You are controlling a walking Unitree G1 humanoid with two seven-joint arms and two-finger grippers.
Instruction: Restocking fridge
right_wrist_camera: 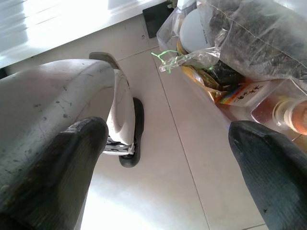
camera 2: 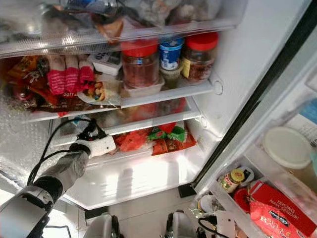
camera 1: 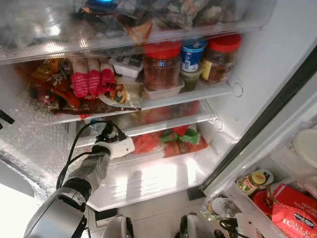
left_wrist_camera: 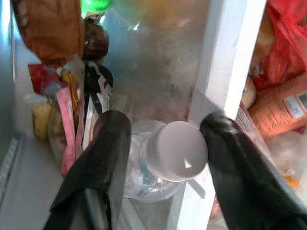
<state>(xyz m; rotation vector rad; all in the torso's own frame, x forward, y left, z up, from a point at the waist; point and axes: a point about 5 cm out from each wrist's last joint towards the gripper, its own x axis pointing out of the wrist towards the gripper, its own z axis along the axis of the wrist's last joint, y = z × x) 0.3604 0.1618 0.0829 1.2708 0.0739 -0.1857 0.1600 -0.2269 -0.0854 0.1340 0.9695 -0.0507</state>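
My left gripper (left_wrist_camera: 163, 158) reaches into open fridge (camera 1: 237, 89), under shelf with red-lid jars (camera 1: 162, 64). Fingers (left_wrist_camera: 103, 158) spread either side of clear bottle (left_wrist_camera: 165, 160), white cap toward me; contact looks absent, hard to judge. Right gripper (right_wrist_camera: 165, 158) hangs over tiled floor (right_wrist_camera: 163, 191), fingers wide apart, holding nothing, near bag of groceries (right_wrist_camera: 240, 43).

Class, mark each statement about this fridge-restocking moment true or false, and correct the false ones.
1. The left gripper reaches inside the fridge. True.
2. A bottle with a pale screw cap sits between its open fingers. True.
3. The two big jars on the shelf have blue lids. False: their lids are red.
4. The right gripper is shut on a packet. False: it is open, over the tiled floor.
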